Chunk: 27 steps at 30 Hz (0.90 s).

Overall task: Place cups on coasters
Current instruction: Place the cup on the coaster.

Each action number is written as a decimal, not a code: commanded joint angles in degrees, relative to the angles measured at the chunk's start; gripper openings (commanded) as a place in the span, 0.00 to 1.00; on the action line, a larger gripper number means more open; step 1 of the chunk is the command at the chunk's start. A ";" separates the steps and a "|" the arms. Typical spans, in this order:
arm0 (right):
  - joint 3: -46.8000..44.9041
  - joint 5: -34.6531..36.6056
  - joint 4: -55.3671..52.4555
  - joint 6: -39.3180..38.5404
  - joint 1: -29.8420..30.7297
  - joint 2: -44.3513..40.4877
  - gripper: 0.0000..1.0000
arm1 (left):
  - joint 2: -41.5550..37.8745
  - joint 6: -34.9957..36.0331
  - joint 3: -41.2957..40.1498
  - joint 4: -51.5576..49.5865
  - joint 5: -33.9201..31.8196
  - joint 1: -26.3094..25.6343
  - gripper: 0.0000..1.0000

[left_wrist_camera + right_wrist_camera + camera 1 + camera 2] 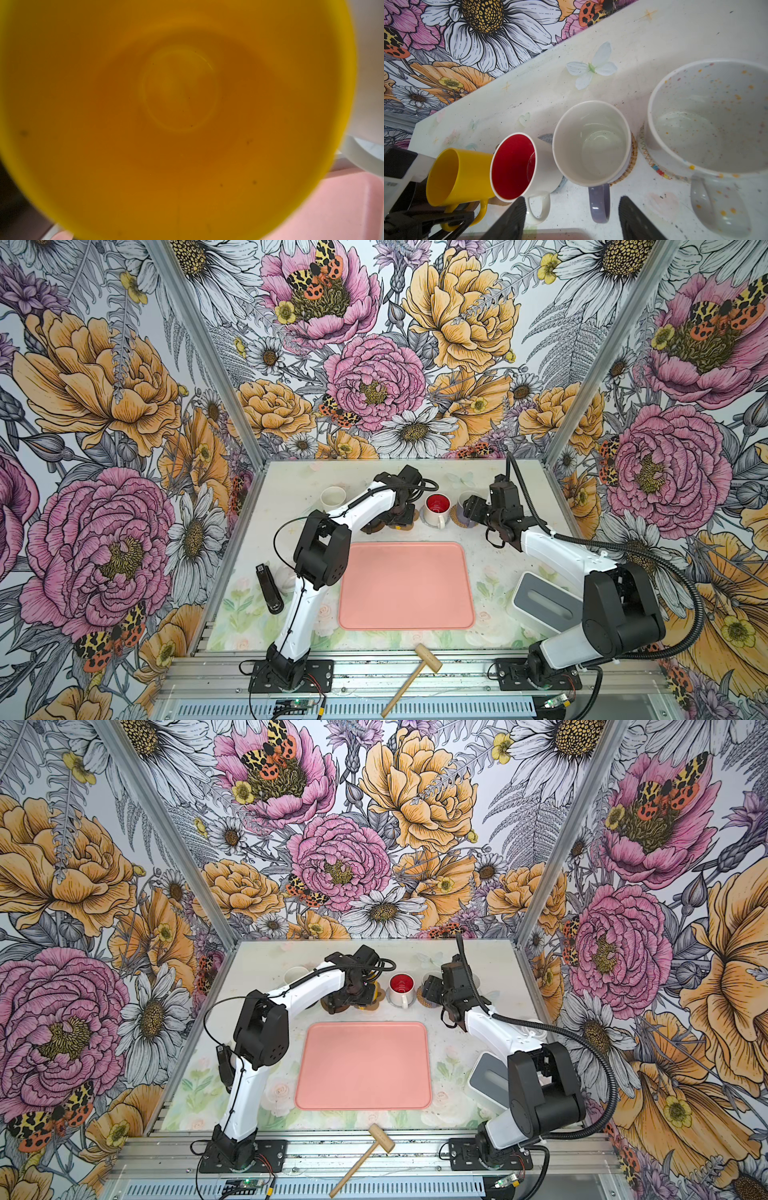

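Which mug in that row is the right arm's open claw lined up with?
The lavender mug, white inside: its handle shows between the right gripper's open fingers. The yellow mug, red-lined white mug and speckled white mug stand aside.

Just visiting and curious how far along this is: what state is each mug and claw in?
yellow mug: upright, empty, left gripper at its handle, grip unclear
red-lined mug: upright, empty, on grey-blue coaster
lavender mug: upright, empty, on tan woven coaster
speckled mug: upright, empty, on pale coaster
white cup: upright, coaster under it cannot be told
right gripper: open, holding nothing
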 commanded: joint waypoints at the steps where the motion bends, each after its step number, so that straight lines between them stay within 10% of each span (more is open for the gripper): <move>1: -0.77 -0.45 1.24 0.29 -0.50 0.12 0.72 | 0.63 0.51 1.66 0.81 -0.61 -0.44 0.28; 27: -1.84 -0.10 2.03 0.33 -0.61 -1.58 0.83 | -8.24 1.49 1.65 0.15 -2.38 -2.00 0.71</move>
